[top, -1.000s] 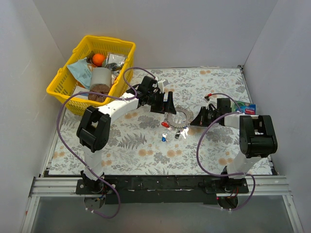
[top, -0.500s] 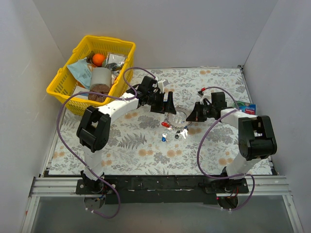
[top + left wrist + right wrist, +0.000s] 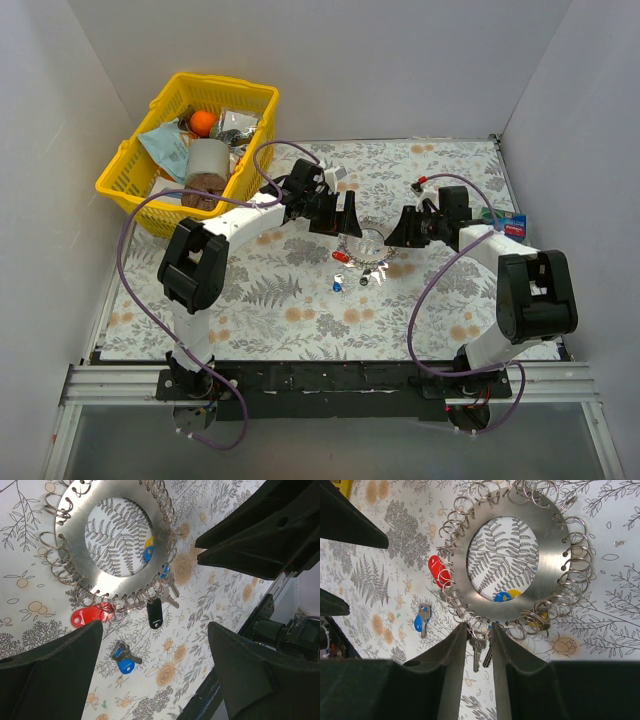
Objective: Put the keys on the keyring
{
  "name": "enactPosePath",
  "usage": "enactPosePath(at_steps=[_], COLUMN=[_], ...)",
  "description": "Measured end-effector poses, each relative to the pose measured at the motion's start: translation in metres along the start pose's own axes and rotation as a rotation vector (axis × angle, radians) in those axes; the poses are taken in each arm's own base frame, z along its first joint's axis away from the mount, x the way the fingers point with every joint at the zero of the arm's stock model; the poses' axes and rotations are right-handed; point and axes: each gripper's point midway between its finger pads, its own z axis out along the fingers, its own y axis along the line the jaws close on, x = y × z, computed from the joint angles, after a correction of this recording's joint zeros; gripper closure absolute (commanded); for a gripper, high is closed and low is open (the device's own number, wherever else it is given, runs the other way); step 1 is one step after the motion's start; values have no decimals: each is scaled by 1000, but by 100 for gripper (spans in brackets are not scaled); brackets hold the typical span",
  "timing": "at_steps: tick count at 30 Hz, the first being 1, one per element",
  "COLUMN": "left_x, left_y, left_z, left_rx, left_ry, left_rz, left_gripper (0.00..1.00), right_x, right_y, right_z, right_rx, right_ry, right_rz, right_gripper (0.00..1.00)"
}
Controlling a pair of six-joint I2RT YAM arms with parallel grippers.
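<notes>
From where I'm standing, the keyring point(image 3: 552, 555) is sitting in the middle of the counter point(image 3: 250, 300). It is a flat steel disc with small wire loops all round its rim, and both arms are leaning in over it. The right gripper point(image 3: 477, 627) is hovering above the ring's right edge with its fingers drawn almost together, leaving only a slit. A cluster of loops and a couple of silvery keys point(image 3: 479, 652) are showing in that slit, but it is not pinching a loop. The left gripper point(image 3: 156, 645) is hovering above with its fingers spread wide, holding nothing. A red key point(image 3: 90, 616) and a black key point(image 3: 155, 615) are lying against the rim loops, perhaps already threaded, while a blue key point(image 3: 124, 660) is lying just beside them, clear of the ring. I'd say the step in hand is opening the raised right gripper to take hold of the ring. The next move is looking fiddly: the right gripper would be closing on the ring's edge without shoving the disc away.
</notes>
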Motion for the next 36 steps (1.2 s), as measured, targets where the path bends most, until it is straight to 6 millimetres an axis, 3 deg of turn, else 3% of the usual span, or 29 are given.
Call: enactPosePath(at_steps=[6,17,23,29,36], left_x=[-1,0,5,9,10], left_y=[-1,-2,2,5,5], left_z=[0,0,2,3,3], left_rx=[5,9,7,2,2], left_ry=[-4,-1,9,18,19], left_rz=[3,3,-4,-9,-10], left_gripper=[14,15,15,15,15], right_x=[1,2,23,31,38], right_y=[-1,-9,4,24,19], right_z=[-6,-15,-1,21,31], right_rx=[27,136,194,226,303], right_ry=[2,3,106,174,220], right_rz=[-26,-93,-186,-311,-348], right_gripper=[41,36,43,51,70])
